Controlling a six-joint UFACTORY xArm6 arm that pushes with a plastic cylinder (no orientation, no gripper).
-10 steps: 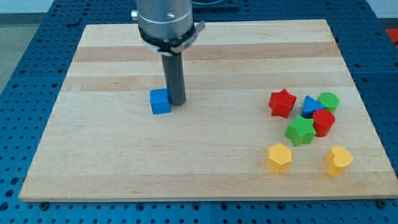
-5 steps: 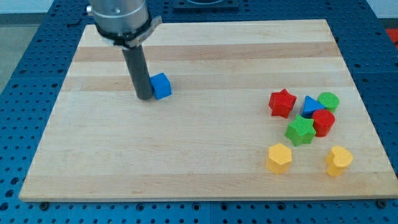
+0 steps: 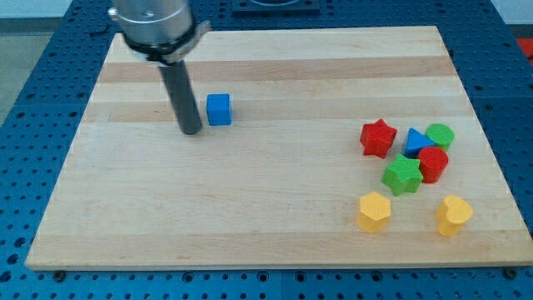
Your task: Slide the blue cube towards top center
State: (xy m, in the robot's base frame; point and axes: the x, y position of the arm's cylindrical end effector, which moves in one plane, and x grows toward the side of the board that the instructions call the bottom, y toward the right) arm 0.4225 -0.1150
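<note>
One wooden board (image 3: 275, 217) fills most of my view, pale with lengthwise grain, resting on a blue perforated table (image 3: 33, 75) that shows around its edges. Next in size is my arm's grey cylindrical housing (image 3: 154, 25) at the view's top left, with the dark rod (image 3: 181, 96) dropping straight down from it. I have no fingers or jaws on this rig, so nothing is clamped or grasped; the rod simply ends at my tip (image 3: 191, 132), which sits on the board in its upper left part.

On to the small pieces. Blue cube (image 3: 218, 109) stands just to the view's right of my tip and slightly higher in the view, close beside the rod with a thin strip of wood showing between them, so I read them as apart. It lies left of the board's centre line, in the upper half.

Well apart, at the view's right, a cluster sits together: red star (image 3: 377, 137), blue triangle (image 3: 415, 142), green cylinder (image 3: 439, 135), a second red block (image 3: 433, 163) whose shape I cannot make out, and green star (image 3: 402, 175), packed close or touching. Below them lie a yellow hexagon (image 3: 374, 211) and a yellow heart-like block (image 3: 453, 214), apart from each other.
</note>
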